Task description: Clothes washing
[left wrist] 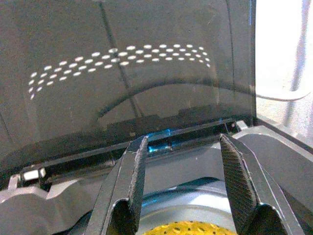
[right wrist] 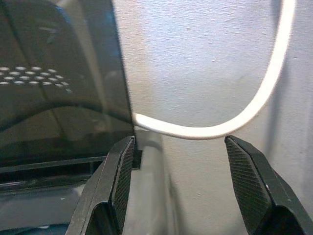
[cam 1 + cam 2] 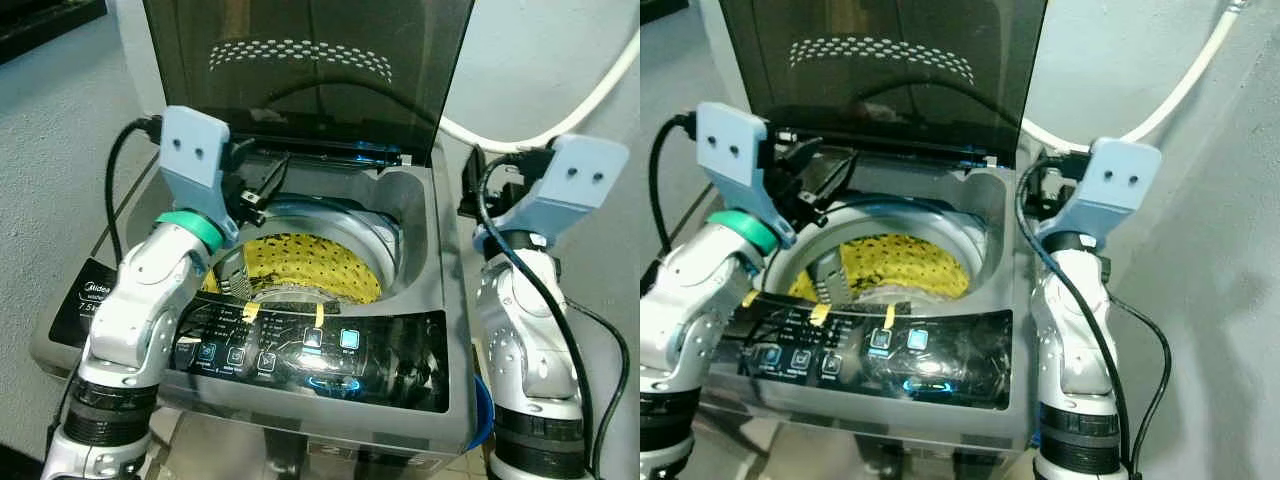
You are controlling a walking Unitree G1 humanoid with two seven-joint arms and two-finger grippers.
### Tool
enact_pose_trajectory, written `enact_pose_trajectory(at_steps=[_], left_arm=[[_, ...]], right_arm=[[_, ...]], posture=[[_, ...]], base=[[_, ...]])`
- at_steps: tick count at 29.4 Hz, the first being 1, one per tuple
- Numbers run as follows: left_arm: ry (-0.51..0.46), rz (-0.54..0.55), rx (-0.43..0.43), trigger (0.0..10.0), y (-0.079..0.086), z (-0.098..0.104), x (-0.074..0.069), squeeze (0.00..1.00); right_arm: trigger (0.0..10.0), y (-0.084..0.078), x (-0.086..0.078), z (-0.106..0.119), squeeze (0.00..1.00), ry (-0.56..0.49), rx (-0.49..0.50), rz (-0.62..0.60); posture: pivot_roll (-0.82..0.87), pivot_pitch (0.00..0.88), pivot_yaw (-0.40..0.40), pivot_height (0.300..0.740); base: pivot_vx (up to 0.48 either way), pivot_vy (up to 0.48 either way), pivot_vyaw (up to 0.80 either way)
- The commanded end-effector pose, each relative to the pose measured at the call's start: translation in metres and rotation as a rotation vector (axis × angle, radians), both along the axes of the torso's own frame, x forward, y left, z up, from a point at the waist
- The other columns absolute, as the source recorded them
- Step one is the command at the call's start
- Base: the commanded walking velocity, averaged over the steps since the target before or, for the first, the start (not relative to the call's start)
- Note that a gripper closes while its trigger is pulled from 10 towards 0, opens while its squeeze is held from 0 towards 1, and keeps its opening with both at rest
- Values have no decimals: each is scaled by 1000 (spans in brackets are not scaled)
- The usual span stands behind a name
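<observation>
A grey top-loading washing machine (image 3: 425, 270) stands before me with its dark lid (image 3: 310, 70) raised upright. A yellow perforated garment (image 3: 300, 262) lies in the drum. My left gripper (image 1: 181, 144) hovers above the drum's back left rim, open and holding nothing, and it points toward the lid hinge. My right gripper (image 2: 178, 142) is held at the machine's back right corner, open and holding nothing, facing the wall and the lid's edge.
The lit control panel (image 3: 310, 350) runs along the machine's front edge. A white hose (image 3: 560, 110) curves across the grey wall at the right. Walls stand close on both sides. A blue object (image 3: 484, 410) sits low at the machine's right.
</observation>
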State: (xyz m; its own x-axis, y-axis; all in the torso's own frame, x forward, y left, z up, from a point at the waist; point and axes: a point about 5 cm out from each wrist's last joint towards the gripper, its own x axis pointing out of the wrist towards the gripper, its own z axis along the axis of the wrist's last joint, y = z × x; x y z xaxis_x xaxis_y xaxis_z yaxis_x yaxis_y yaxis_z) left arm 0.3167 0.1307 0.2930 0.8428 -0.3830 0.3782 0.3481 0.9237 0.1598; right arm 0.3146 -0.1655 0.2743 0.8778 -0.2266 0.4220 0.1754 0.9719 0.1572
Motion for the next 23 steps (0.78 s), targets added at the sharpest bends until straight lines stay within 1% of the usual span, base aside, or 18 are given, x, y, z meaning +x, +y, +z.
enact_pose_trajectory(at_steps=[1, 3, 5, 6, 7, 8, 9, 11, 13, 15, 16, 17, 18, 21, 23], left_arm=[[-16, -1, 26, 10000, -3, -2, -1, 0], [-23, 5, 34, 10000, -2, -2, -1, 0], [-26, 8, 37, 10000, -2, -2, -1, 0], [-26, 13, 41, 10000, -1, -3, 0, 0], [-26, 13, 41, 10000, -1, -3, 0, 0], [-27, 16, 45, 10000, -1, -3, 0, 0], [-28, 20, 48, 10000, -1, -4, 1, 0], [-28, 28, 51, 10000, 0, -4, 2, 0], [-30, 31, 53, 10000, 0, -4, 2, 0], [-33, 35, 55, 10000, 1, -4, 2, 0], [-33, 35, 55, 10000, 1, -4, 2, 0], [-38, 46, 56, 10000, 4, -3, 3, 0], [-41, 49, 55, 10000, 5, -2, 3, 0], [-58, 54, 46, 10000, 7, 2, 2, 0], [-149, 74, 109, 10000, 11, 17, -1, 0]], right_arm=[[10000, 1, -3, -5, 0, 11, 32, 2], [10000, 12, -9, 0, 0, -43, 7, 109], [10000, 16, -11, 2, 0, -60, -5, 152], [10000, 29, -24, 12, 0, -155, -98, 314], [10000, 29, -24, 12, 0, -155, -98, 314], [10000, 34, -30, 15, 0, -184, -112, 402], [10000, 38, -34, 16, 0, -197, -121, 464], [10000, 41, -42, 18, 0, -217, -121, 559], [10000, 40, -44, 20, 0, -226, -123, 568], [10000, 35, -46, 25, 0, -248, -83, 577], [10000, 35, -46, 25, 0, -248, -83, 577], [10000, 28, -47, 29, 0, -274, -36, 583], [10000, 26, -47, 30, 0, -280, -25, 590], [10000, 23, -49, 30, 0, -291, -35, 622], [10000, 20, -52, 31, 0, -299, -55, 653]], posture=[[13, 44, 76, 740], [13, 47, 77, 740], [13, 47, 77, 740], [10, 45, 78, 740], [10, 45, 78, 740], [10, 43, 80, 740], [10, 43, 81, 740], [12, 46, 83, 740], [12, 46, 84, 740], [13, 45, 89, 740], [13, 45, 89, 740], [17, 44, 101, 740], [17, 44, 101, 740], [21, 47, 104, 740], [22, 49, 109, 740]], base=[[0, 0, 0], [0, 0, 0], [0, 0, 0], [0, 0, 0], [0, 0, 0], [0, 0, 0], [0, 0, 0], [0, 0, 0], [0, 0, 0], [0, 0, 0], [0, 0, 0], [0, 0, 0], [0, 0, 0], [0, 0, 0], [0, 0, 0]])
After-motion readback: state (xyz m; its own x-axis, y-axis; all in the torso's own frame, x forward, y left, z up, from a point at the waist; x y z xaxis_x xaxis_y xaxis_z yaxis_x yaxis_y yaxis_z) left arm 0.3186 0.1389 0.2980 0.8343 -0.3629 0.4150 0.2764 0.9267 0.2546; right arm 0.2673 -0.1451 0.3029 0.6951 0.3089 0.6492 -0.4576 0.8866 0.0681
